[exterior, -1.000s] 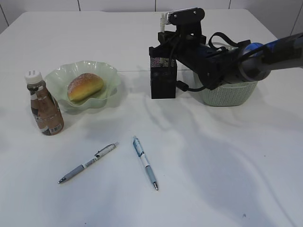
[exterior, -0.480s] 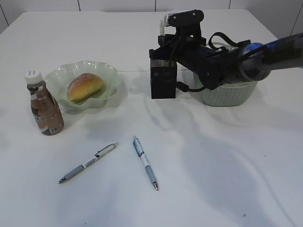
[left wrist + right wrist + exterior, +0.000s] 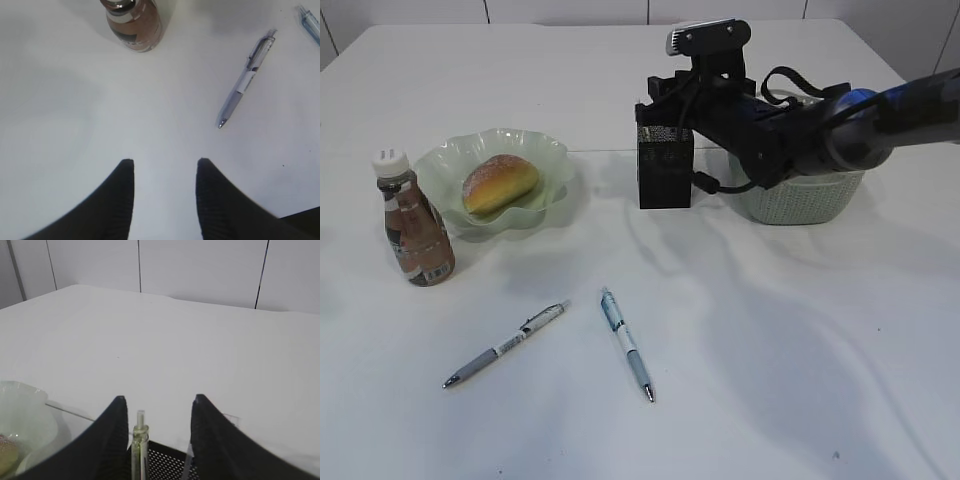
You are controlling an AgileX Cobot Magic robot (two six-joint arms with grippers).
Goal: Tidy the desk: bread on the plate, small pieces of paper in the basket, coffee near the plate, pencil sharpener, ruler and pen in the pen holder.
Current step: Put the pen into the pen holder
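Observation:
My right gripper hangs open over the black pen holder. A clear pen stands in the holder beside the left finger, and a clear strip, seemingly the ruler, leans by the right finger. Two more pens lie on the desk. The bread is on the green plate, with the coffee beside it. My left gripper is open above bare desk, a pen ahead to its right. Pencil sharpener and paper pieces are hidden.
The green basket stands right of the pen holder, its inside covered by my right arm. A white wall closes the desk's far side. The tip of the second pen shows at the top right of the left wrist view.
My right gripper has opened. The pen that stuck up above it has sunk down into the pen holder. The left gripper has not moved.

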